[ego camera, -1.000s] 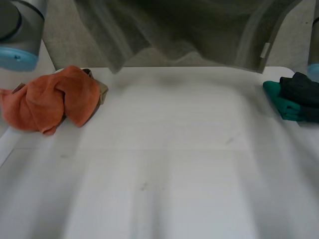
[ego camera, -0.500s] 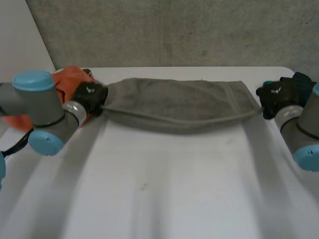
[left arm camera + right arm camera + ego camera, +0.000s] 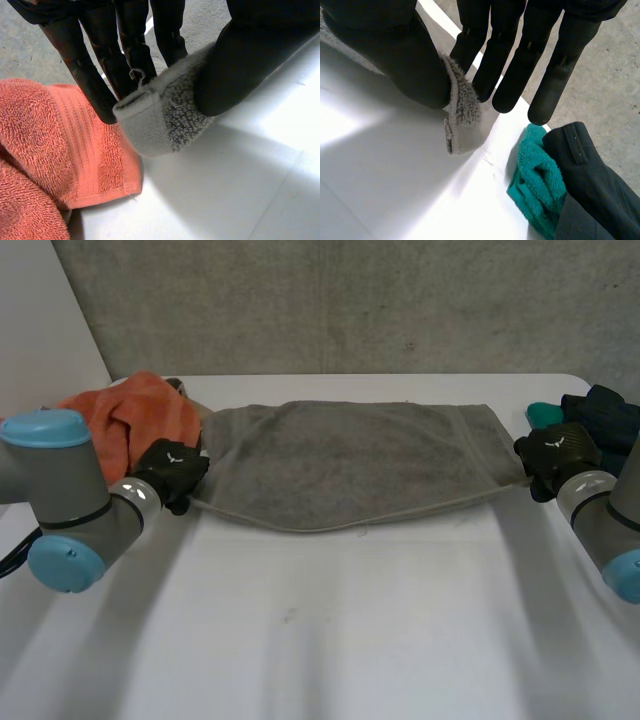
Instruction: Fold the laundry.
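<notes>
A grey towel (image 3: 350,460) lies spread across the far half of the white table (image 3: 330,630), its near edge sagging in a curve. My left hand (image 3: 172,472) pinches the towel's near left corner (image 3: 155,120) between thumb and straight fingers (image 3: 92,85), just above the table. My right hand (image 3: 550,455) pinches the near right corner (image 3: 460,117) the same way, thumb against straight fingers (image 3: 512,75).
A crumpled orange towel (image 3: 125,425) lies at the far left, right beside my left hand (image 3: 50,150). A teal cloth (image 3: 537,180) and a dark garment (image 3: 610,415) are stacked at the far right by my right hand. The near half of the table is bare.
The towel, first held up high before the camera, has come down and been laid flat on the table. Both hands have since drawn its near corners a little toward me.
</notes>
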